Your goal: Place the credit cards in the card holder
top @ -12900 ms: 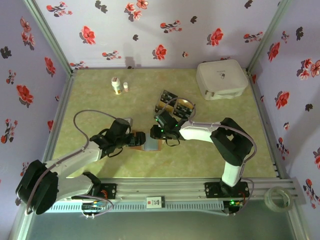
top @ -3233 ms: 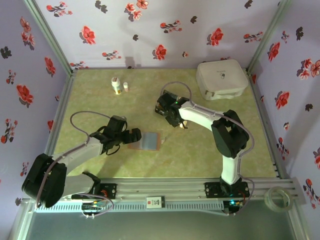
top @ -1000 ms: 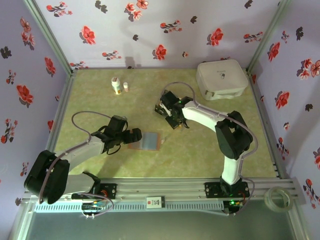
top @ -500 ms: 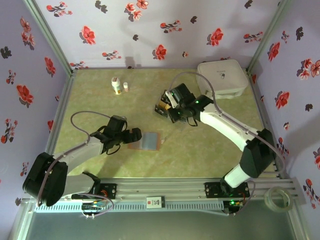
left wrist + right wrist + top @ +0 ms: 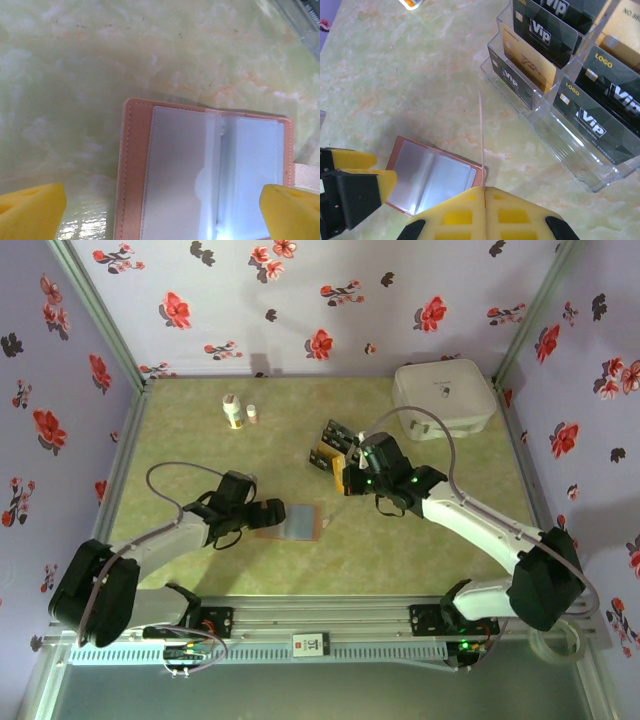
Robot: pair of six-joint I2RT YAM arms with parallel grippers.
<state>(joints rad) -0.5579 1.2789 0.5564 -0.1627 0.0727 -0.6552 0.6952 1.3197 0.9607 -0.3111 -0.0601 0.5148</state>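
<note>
Judged step: carrying one card across to the holder and slotting it in; treat the right gripper [image 5: 484,192] as pinched tight on a single gold-yellow credit card [image 5: 482,131], upright and edge-on to the wrist camera, above bare table [image 5: 190,440], with the clear tray [image 5: 555,127] just far of it and the card holder [image 5: 432,175] lying open and flat to the near left; swing near and left, lower gently, tilt the card towards flat to meet a clear pocket mouth with the leading edge, not the leather rim; aim for the sleeve with the thumb notch; expect that thin sleeve to buckle under a fast push, so slide slowly and release only once well seated; leave the left gripper [image 5: 275,517] spread wide, yellow fingertips [image 5: 31,210] either side of the holder's left end, clamping nothing as far as can be told, ready to brace against sliding; beware a clash there, with two grippers converging on one small thing; for room, count on broad open table left and near of the holder; stay off the white case [image 5: 444,398] at far right, well apart; lift clear of the tray's raised tiers and the other credit cards [image 5: 600,122] standing in them; disregard the two small bottles [image 5: 234,411] at far left; respect the flowered walls [image 5: 300,300] and the near rail [image 5: 330,625].
</note>
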